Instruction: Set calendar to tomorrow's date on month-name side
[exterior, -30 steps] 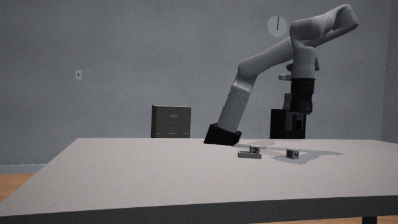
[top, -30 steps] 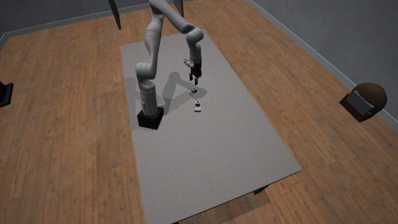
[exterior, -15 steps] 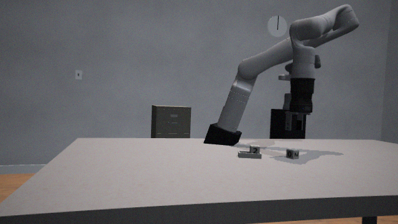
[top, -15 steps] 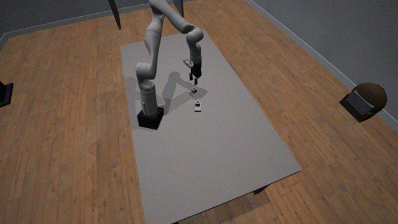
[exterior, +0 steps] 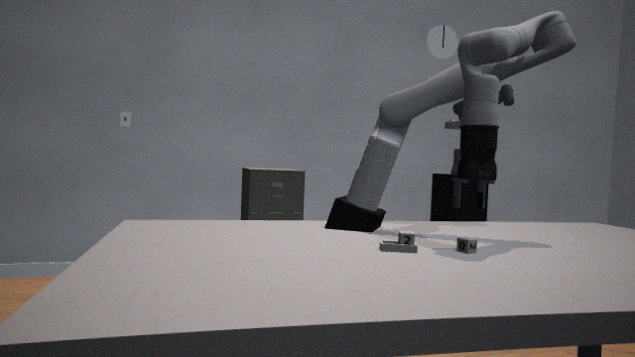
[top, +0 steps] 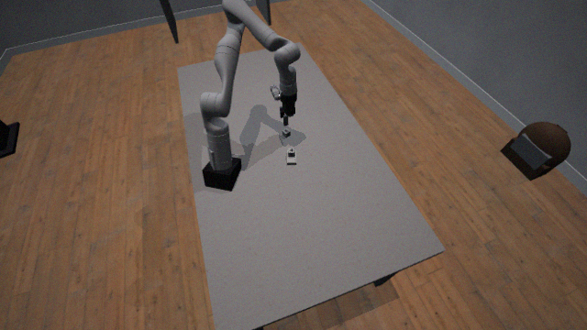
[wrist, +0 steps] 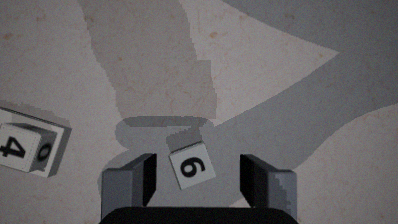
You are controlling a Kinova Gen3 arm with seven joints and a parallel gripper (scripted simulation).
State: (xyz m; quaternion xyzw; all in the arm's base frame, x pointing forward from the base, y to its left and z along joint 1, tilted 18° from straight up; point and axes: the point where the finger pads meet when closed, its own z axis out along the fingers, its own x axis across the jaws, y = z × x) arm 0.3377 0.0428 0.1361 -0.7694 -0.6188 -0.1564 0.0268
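While the dark, blocky hand (wrist: 198, 181) hangs spread and empty, a matte white cube (wrist: 192, 165) lies below.

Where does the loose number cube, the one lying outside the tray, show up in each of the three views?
Top: the loose cube lies on the table just below the open claw, beyond the tray.
Exterior: the cube lies right of the tray.
Wrist: the cube, 6 up, between the fingers.
Shared landmark: the tray.

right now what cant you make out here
- Month name on the tray: too small in the exterior view; the tray is cut by the wrist view's left edge.
- Loose cube: only its top shows in the wrist view.
- The open hand: tiny in the top view.
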